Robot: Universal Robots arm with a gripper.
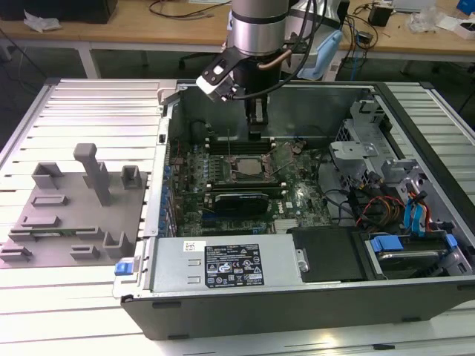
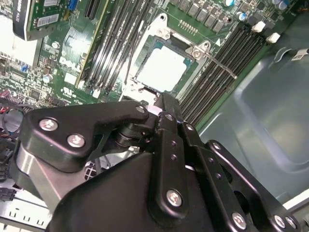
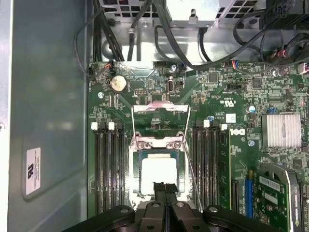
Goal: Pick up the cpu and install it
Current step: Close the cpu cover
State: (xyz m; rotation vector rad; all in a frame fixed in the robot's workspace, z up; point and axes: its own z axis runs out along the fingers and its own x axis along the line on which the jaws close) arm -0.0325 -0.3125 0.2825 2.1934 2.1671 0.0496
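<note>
You see the end effector clenched, tips together, close over the cpu; cpu sits in socket w/ bracket open.

Even overhead light fell on the scene, and the ribbed worktop shone pale with glare along its slats. The open computer case lay dimmer inside (its walls shaded the board). In both wrist views the cpu was washed nearly white by reflection.

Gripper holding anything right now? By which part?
Nothing held: the gripper is shut and empty above the cpu, which lies in the socket.
</note>
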